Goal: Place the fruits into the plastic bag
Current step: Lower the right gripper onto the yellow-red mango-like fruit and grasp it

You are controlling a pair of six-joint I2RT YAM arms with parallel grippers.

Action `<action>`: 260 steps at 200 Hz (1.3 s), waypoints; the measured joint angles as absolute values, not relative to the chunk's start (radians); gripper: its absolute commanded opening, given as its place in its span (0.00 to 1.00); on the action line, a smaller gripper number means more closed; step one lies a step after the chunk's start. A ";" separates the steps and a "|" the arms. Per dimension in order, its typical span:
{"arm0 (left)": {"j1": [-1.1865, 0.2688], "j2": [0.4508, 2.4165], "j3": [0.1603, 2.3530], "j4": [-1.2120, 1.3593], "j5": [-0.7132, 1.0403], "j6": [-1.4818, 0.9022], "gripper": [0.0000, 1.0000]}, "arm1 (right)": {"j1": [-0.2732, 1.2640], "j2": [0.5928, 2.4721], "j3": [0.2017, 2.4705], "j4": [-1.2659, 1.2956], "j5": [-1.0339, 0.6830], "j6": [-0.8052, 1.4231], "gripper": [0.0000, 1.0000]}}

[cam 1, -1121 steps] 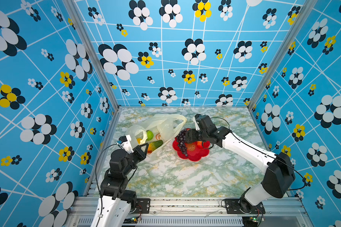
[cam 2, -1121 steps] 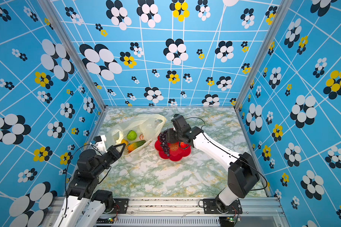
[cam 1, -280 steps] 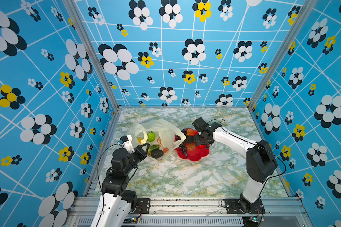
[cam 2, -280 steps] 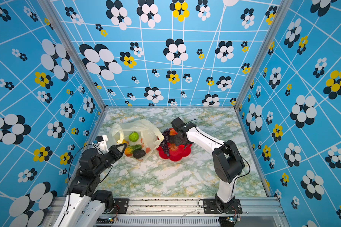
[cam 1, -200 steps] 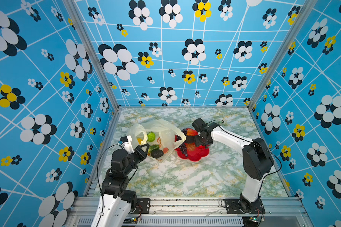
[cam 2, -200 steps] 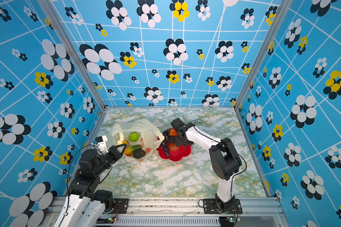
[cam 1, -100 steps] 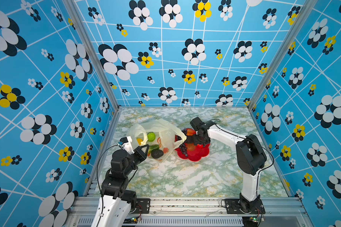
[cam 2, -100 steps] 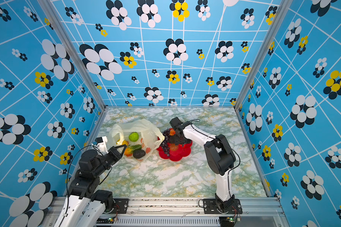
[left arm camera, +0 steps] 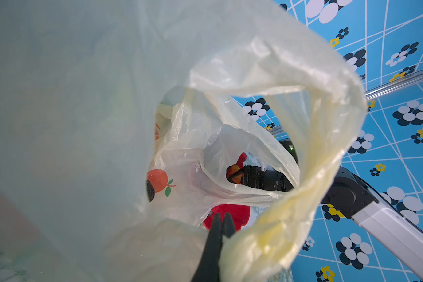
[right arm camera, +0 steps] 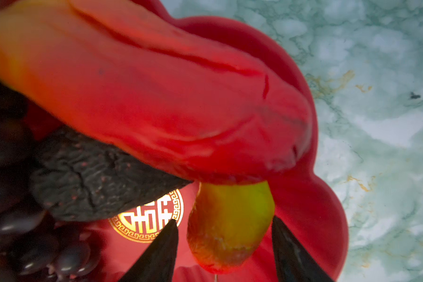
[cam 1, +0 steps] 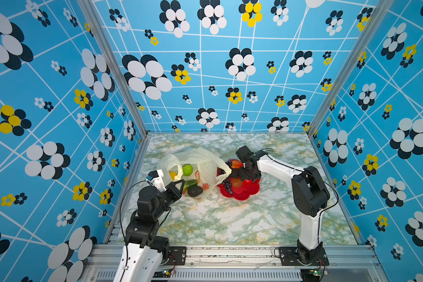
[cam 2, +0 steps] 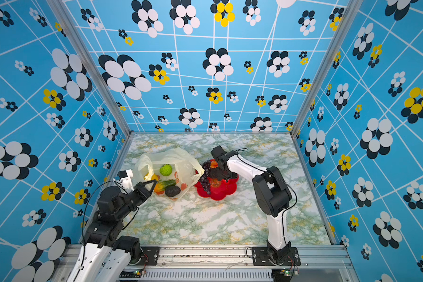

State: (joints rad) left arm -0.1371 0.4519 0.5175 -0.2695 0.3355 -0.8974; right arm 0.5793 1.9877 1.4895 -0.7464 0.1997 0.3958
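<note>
The plastic bag (cam 1: 203, 158) (cam 2: 181, 157) lies open on the marble. It holds a bumpy green ball (cam 1: 187, 169), a yellow piece (cam 1: 173, 175), a cucumber (cam 1: 191, 183) and a dark avocado (cam 1: 195, 191). My left gripper (cam 1: 180, 184) (left arm camera: 221, 216) is shut on the bag's near rim. My right gripper (cam 1: 244, 174) (right arm camera: 224, 219) is down in the red dish (cam 1: 242, 193), open. Its fingers straddle a small yellow-green and red piece (right arm camera: 230, 227) with gaps on both sides. A large red-orange piece (right arm camera: 156, 92), an avocado (right arm camera: 95, 175) and the grape bunch (cam 1: 226, 183) (right arm camera: 10, 219) lie beside it.
The dish (cam 2: 220, 193) sits just right of the bag, and the bag's right handle (cam 1: 226, 171) drapes over its edge. Blue patterned walls close in three sides. Bare marble table (cam 1: 230, 219) stretches toward the front rail.
The right arm's elbow has swung left and stands more upright, while its gripper stays over the dish. The left gripper has not moved, but the bag's right handle has come down over the dish's edge.
</note>
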 measured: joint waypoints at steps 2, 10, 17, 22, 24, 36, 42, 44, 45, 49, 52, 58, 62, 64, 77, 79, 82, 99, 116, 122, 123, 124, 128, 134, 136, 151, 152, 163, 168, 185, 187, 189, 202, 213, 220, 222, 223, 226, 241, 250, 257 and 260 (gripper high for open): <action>-0.137 0.452 0.517 -0.270 0.336 -0.897 0.00 | 0.579 1.988 1.489 -0.746 0.200 0.397 0.68; -0.137 0.452 0.517 -0.270 0.335 -0.897 0.00 | 0.579 1.992 1.489 -0.746 0.198 0.397 0.70; -0.137 0.452 0.517 -0.270 0.333 -0.897 0.00 | 0.579 1.994 1.489 -0.746 0.197 0.396 0.70; -0.137 0.452 0.517 -0.270 0.332 -0.897 0.00 | 0.579 1.996 1.489 -0.746 0.196 0.396 0.70; -0.137 0.452 0.517 -0.270 0.332 -0.897 0.00 | 0.579 1.996 1.489 -0.746 0.196 0.396 0.70; -0.137 0.452 0.517 -0.271 0.332 -0.897 0.00 | 0.579 1.999 1.489 -0.746 0.196 0.396 0.69; -0.137 0.452 0.517 -0.271 0.332 -0.897 0.00 | 0.579 2.000 1.489 -0.746 0.196 0.396 0.67; -0.137 0.452 0.517 -0.271 0.332 -0.897 0.00 | 0.579 2.000 1.489 -0.746 0.196 0.397 0.67; -0.137 0.452 0.517 -0.271 0.332 -0.897 0.00 | 0.579 2.000 1.489 -0.746 0.196 0.397 0.67; -0.137 0.452 0.517 -0.271 0.331 -0.897 0.00 | 0.579 2.000 1.489 -0.745 0.196 0.396 0.66; -0.137 0.452 0.517 -0.271 0.331 -0.897 0.00 | 0.579 2.000 1.489 -0.745 0.196 0.397 0.65; -0.137 0.452 0.517 -0.270 0.329 -0.897 0.00 | 0.579 2.000 1.489 -0.745 0.196 0.397 0.64; -0.137 0.452 0.517 -0.271 0.329 -0.897 0.00 | 0.579 2.000 1.489 -0.745 0.196 0.395 0.63; -0.137 0.452 0.517 -0.271 0.329 -0.897 0.00 | 0.579 2.000 1.489 -0.745 0.196 0.396 0.62; -0.137 0.452 0.517 -0.271 0.329 -0.897 0.00 | 0.579 2.000 1.489 -0.744 0.193 0.397 0.59; -0.137 0.452 0.517 -0.271 0.329 -0.897 0.00 | 0.579 2.000 1.489 -0.744 0.193 0.398 0.57; -0.137 0.452 0.517 -0.271 0.328 -0.897 0.00 | 0.579 2.000 1.489 -0.744 0.193 0.398 0.54; -0.137 0.451 0.517 -0.271 0.328 -0.897 0.00 | 0.579 2.000 1.489 -0.744 0.192 0.405 0.42; -0.137 0.443 0.517 -0.272 0.328 -0.897 0.00 | 0.579 2.000 1.489 -0.743 0.192 0.404 0.40; -0.137 0.441 0.517 -0.273 0.328 -0.897 0.00 | 0.579 1.999 1.488 -0.740 0.191 0.405 0.40; -0.137 0.441 0.517 -0.274 0.328 -0.897 0.00 | 0.579 1.998 1.487 -0.739 0.190 0.407 0.40; -0.137 0.440 0.517 -0.274 0.328 -0.897 0.00 | 0.579 1.998 1.487 -0.738 0.190 0.407 0.40; -0.137 0.440 0.517 -0.274 0.328 -0.897 0.00 | 0.579 1.996 1.484 -0.736 0.189 0.407 0.40; -0.137 0.439 0.517 -0.277 0.327 -0.897 0.00 | 0.579 1.990 1.476 -0.728 0.187 0.408 0.40; -0.137 0.439 0.517 -0.278 0.327 -0.897 0.00 | 0.579 1.987 1.473 -0.725 0.186 0.408 0.40; -0.137 0.439 0.517 -0.285 0.325 -0.897 0.00 | 0.579 1.955 1.446 -0.712 0.172 0.416 0.39; -0.137 0.439 0.517 -0.285 0.325 -0.897 0.00 | 0.579 1.954 1.446 -0.712 0.171 0.416 0.40; -0.137 0.439 0.517 -0.286 0.325 -0.897 0.00 | 0.579 1.922 1.427 -0.701 0.154 0.425 0.40; -0.137 0.439 0.517 -0.286 0.325 -0.897 0.00 | 0.579 1.907 1.420 -0.695 0.146 0.430 0.39; -0.137 0.439 0.517 -0.286 0.325 -0.898 0.00 | 0.579 1.847 1.395 -0.669 0.111 0.447 0.40; -0.137 0.439 0.517 -0.286 0.325 -0.898 0.00 | 0.579 1.840 1.392 -0.665 0.104 0.450 0.39; -0.137 0.439 0.517 -0.286 0.325 -0.898 0.00 | 0.579 1.832 1.390 -0.662 0.099 0.451 0.40; -0.137 0.439 0.517 -0.286 0.325 -0.898 0.00 | 0.579 1.788 1.367 -0.635 0.063 0.464 0.39; -0.137 0.439 0.517 -0.286 0.325 -0.898 0.00 | 0.579 1.757 1.350 -0.617 0.034 0.473 0.40; -0.137 0.439 0.517 -0.286 0.325 -0.898 0.00 | 0.579 1.739 1.341 -0.609 0.014 0.480 0.39; -0.137 0.439 0.517 -0.285 0.325 -0.898 0.00 | 0.579 1.735 1.338 -0.607 0.009 0.482 0.40; -0.137 0.439 0.517 -0.286 0.325 -0.898 0.00 | 0.579 1.734 1.337 -0.606 0.007 0.483 0.40; -0.137 0.439 0.517 -0.286 0.325 -0.898 0.00 | 0.579 1.725 1.333 -0.600 -0.002 0.485 0.39; -0.137 0.439 0.517 -0.285 0.325 -0.899 0.00 | 0.579 1.695 1.313 -0.581 -0.037 0.495 0.39; -0.137 0.439 0.517 -0.285 0.325 -0.899 0.00 | 0.579 1.676 1.300 -0.569 -0.056 0.501 0.39; -0.137 0.439 0.517 -0.285 0.325 -0.902 0.00 | 0.579 1.663 1.290 -0.562 -0.067 0.506 0.39; -0.137 0.439 0.517 -0.285 0.326 -0.902 0.00 | 0.579 1.657 1.286 -0.559 -0.071 0.506 0.39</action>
